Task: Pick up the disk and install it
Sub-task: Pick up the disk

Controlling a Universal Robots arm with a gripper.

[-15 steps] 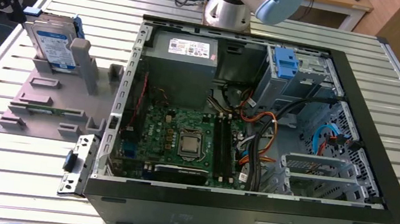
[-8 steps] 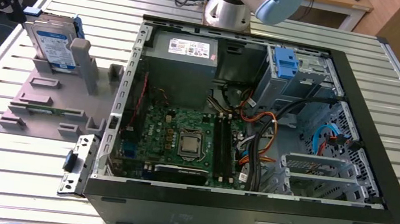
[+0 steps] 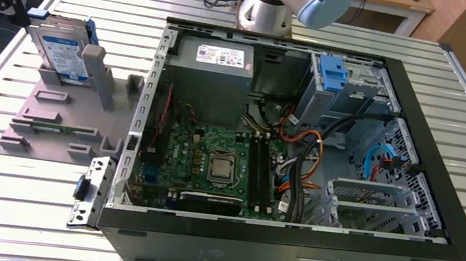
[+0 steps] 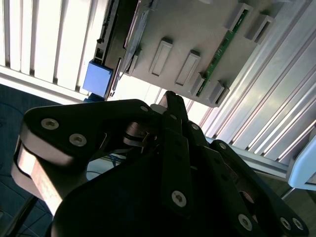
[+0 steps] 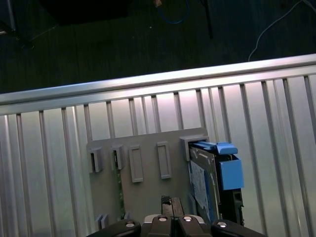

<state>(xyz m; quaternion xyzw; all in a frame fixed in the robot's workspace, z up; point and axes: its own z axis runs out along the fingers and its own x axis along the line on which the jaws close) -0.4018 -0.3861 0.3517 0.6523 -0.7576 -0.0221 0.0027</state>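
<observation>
One open computer case (image 3: 441, 196) lies on the slatted metal table (image 3: 19, 204) with its side panel off. Inside: one motherboard (image 3: 211, 161), one grey metal box (image 3: 214, 68) with a white sticker at the far end, one small blue latch (image 3: 333, 73) on the drive cage beside that box, and one bundle of orange, black and blue cables (image 3: 302, 146). Beside the case, toward the exterior view's left, is one grey holder (image 3: 48, 114) with several slots. It holds two things: the disk (image 3: 59, 49), standing upright on edge with a blue bracket around it, and one green memory stick (image 3: 60, 128) set on edge in another slot. The disk is outside the case, not installed. In the first wrist view the disk (image 5: 200, 185) stands in its slot of the holder (image 5: 148, 192), and the gripper (image 5: 172, 202) is near, apart from the disk. Fingers (image 5: 166, 204) are pressed together, gripping nothing. In the second wrist view the gripper (image 4: 171, 98) is likewise clenched and empty, near the holder (image 4: 197, 29). One arm (image 3: 270, 8) rises behind the case.
</observation>
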